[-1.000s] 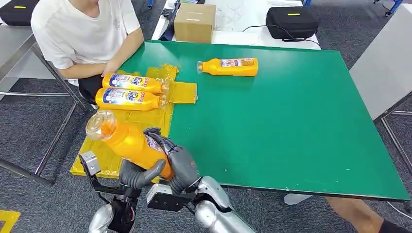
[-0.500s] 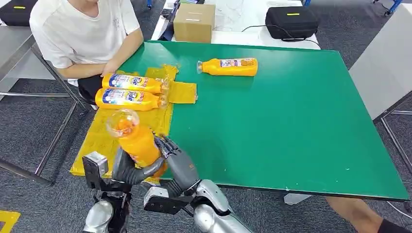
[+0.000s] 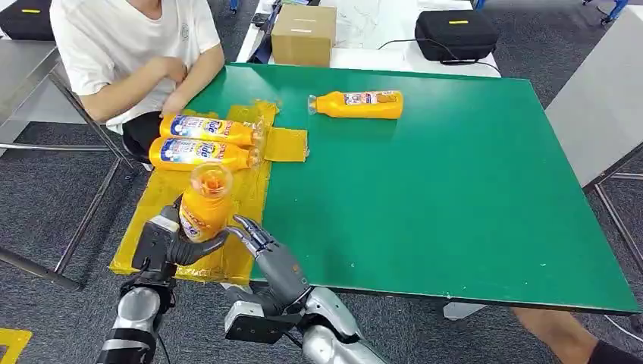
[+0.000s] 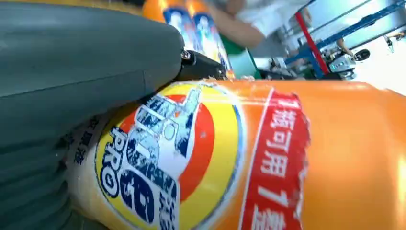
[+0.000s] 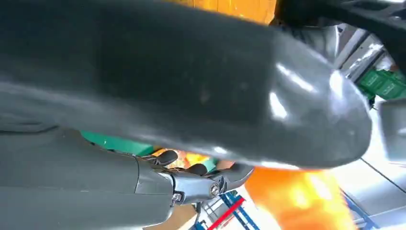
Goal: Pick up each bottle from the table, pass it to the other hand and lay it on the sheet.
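My left hand [image 3: 170,241] grips an orange bottle [image 3: 203,203] around its lower body, upright with its clear cap toward the camera, above the near part of the yellow sheet [image 3: 241,186]. The left wrist view shows that bottle's label [image 4: 182,153] up close against my grey hand [image 4: 72,76]. My right hand [image 3: 271,260] hangs just right of the bottle with its fingers spread, holding nothing. Two more orange bottles [image 3: 203,129] [image 3: 199,154] lie side by side at the sheet's far end. A further orange bottle [image 3: 356,104] lies on the green table [image 3: 455,189].
A person in a white shirt [image 3: 133,45] sits at the table's far left corner, hand near the lying bottles. A cardboard box [image 3: 304,35] and a black case [image 3: 455,33] stand beyond the table's far edge. A bare leg [image 3: 557,334] shows at lower right.
The bottle has passed fully into my left hand and swung upright, moving left. My right hand has stayed open beside it. The person's arm has lifted.
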Controlling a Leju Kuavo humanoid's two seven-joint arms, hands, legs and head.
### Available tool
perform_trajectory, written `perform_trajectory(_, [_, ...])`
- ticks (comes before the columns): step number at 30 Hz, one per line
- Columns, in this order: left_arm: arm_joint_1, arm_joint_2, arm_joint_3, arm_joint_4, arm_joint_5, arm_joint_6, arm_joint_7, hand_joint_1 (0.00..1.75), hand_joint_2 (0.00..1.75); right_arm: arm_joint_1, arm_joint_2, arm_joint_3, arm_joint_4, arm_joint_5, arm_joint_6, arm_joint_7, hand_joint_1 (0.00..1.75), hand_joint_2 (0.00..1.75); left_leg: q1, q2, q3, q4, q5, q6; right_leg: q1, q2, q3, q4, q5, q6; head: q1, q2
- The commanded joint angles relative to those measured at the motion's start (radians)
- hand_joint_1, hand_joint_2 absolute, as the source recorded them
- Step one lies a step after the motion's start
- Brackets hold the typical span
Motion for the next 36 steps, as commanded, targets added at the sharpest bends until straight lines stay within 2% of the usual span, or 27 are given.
perform_trajectory(1, [-0.175, 0.139, -0.087, 0.359, -0.318, 0.123, 0.025, 1.75, 1.75, -0.026, -0.029, 0.032, 0.015, -0.013, 0.046, -0.011, 0.00, 0.00, 0.001, -0.002, 0.004, -0.002, 0.000, -0.001, 0.001, -0.002, 0.005, -0.001, -0.001, -0.002, 0.000, 0.000])
perform_trajectory(4, [-0.212, 0.156, -0.113, 0.442, -0.383, 0.127, 0.012, 1.75, 1.75, -0.028, -0.030, 0.042, 0.010, -0.016, 0.060, -0.016, 0.00, 0.00, 0.001, -0.002, 0.004, -0.001, 0.000, -0.001, 0.001, -0.002, 0.004, -0.001, -0.001, -0.002, 0.000, 0.000])
perform_trajectory(7, [-0.250, 0.132, -0.123, 0.497, -0.400, 0.114, 0.007, 1.71, 1.75, -0.024, -0.029, 0.046, 0.014, -0.022, 0.068, -0.019, 0.00, 0.00, 0.002, -0.003, 0.006, -0.001, -0.001, -0.002, 0.002, -0.003, 0.007, -0.001, -0.002, -0.002, 0.000, 0.000])
perform_trajectory(10, [-0.277, 0.120, -0.158, 0.539, -0.429, 0.092, 0.006, 1.48, 1.75, -0.028, -0.027, 0.051, 0.024, -0.029, 0.074, -0.025, 0.00, 0.00, 0.002, -0.003, 0.007, -0.001, -0.001, -0.002, 0.002, -0.003, 0.008, -0.001, -0.002, -0.002, 0.000, 0.000])
perform_trajectory(11, [-0.283, 0.114, -0.167, 0.547, -0.437, 0.094, 0.010, 1.27, 1.75, -0.030, -0.026, 0.052, 0.026, -0.030, 0.075, -0.026, 0.00, 0.00, 0.004, -0.002, 0.011, 0.001, -0.004, -0.003, 0.004, -0.002, 0.013, -0.001, -0.004, -0.004, 0.000, 0.000])
perform_trajectory(12, [-0.293, 0.114, -0.188, 0.564, -0.455, 0.091, 0.010, 0.75, 1.75, -0.031, -0.025, 0.053, 0.028, -0.033, 0.076, -0.028, 0.00, 0.00, 0.004, -0.002, 0.010, 0.001, -0.003, -0.003, 0.004, -0.002, 0.012, 0.000, -0.004, -0.004, 0.000, 0.000])
perform_trajectory(13, [-0.301, 0.116, -0.215, 0.578, -0.479, 0.089, 0.006, 0.63, 1.75, -0.034, -0.024, 0.056, 0.029, -0.035, 0.081, -0.032, 0.00, 0.00, 0.002, -0.004, 0.007, 0.000, -0.001, -0.002, 0.002, -0.003, 0.009, -0.001, -0.002, -0.002, 0.000, 0.000])
perform_trajectory(16, [-0.305, 0.113, -0.221, 0.586, -0.484, 0.092, 0.007, 0.63, 1.75, -0.035, -0.023, 0.056, 0.030, -0.036, 0.082, -0.033, 0.00, 0.00, 0.001, -0.003, 0.004, -0.001, 0.001, -0.001, 0.001, -0.003, 0.005, -0.001, -0.001, -0.001, 0.000, 0.000])
perform_trajectory(18, [-0.320, 0.120, -0.259, 0.620, -0.513, 0.076, 0.001, 0.45, 1.75, -0.037, -0.022, 0.060, 0.032, -0.040, 0.089, -0.036, 0.00, 0.00, 0.002, -0.003, 0.007, 0.000, -0.001, -0.002, 0.002, -0.003, 0.009, -0.001, -0.002, -0.003, 0.000, 0.000])
perform_trajectory(19, [-0.334, 0.125, -0.298, 0.650, -0.540, 0.057, 0.001, 0.24, 1.75, -0.039, -0.021, 0.063, 0.034, -0.046, 0.095, -0.041, 0.00, 0.00, 0.001, -0.003, 0.005, -0.001, 0.001, -0.001, 0.001, -0.003, 0.006, -0.001, -0.001, -0.002, 0.000, 0.000])
perform_trajectory(20, [-0.340, 0.123, -0.314, 0.671, -0.552, 0.052, 0.008, 0.19, 1.75, -0.038, -0.020, 0.063, 0.036, -0.051, 0.098, -0.043, 0.00, 0.00, 0.001, -0.003, 0.007, -0.001, 0.001, -0.002, 0.001, -0.003, 0.008, -0.001, -0.001, -0.002, 0.000, 0.000])
perform_trajectory(23, [-0.352, 0.112, -0.356, 0.739, -0.569, 0.021, 0.022, 0.12, 1.75, -0.032, -0.016, 0.063, 0.049, -0.064, 0.092, -0.052, 0.00, 0.00, 0.001, -0.004, 0.007, -0.001, 0.002, -0.001, 0.001, -0.003, 0.009, -0.001, -0.001, -0.002, 0.000, 0.000])
perform_trajectory(25, [-0.349, 0.114, -0.385, 0.757, -0.595, 0.043, 0.066, 0.00, 1.75, -0.026, -0.016, 0.062, 0.056, -0.067, 0.085, -0.053, 0.00, 0.00, 0.000, -0.002, 0.007, -0.002, 0.002, -0.001, 0.000, -0.002, 0.008, -0.001, -0.001, -0.001, 0.000, 0.000])
perform_trajectory(36, [-0.305, 0.093, -0.349, 0.699, -0.567, 0.072, 0.142, 0.00, 1.75, 0.012, -0.025, 0.074, 0.026, -0.052, 0.064, -0.038, 0.00, 0.00, 0.001, 0.000, 0.010, -0.002, 0.001, -0.002, 0.001, -0.001, 0.011, -0.002, -0.001, -0.002, 0.000, 0.000])
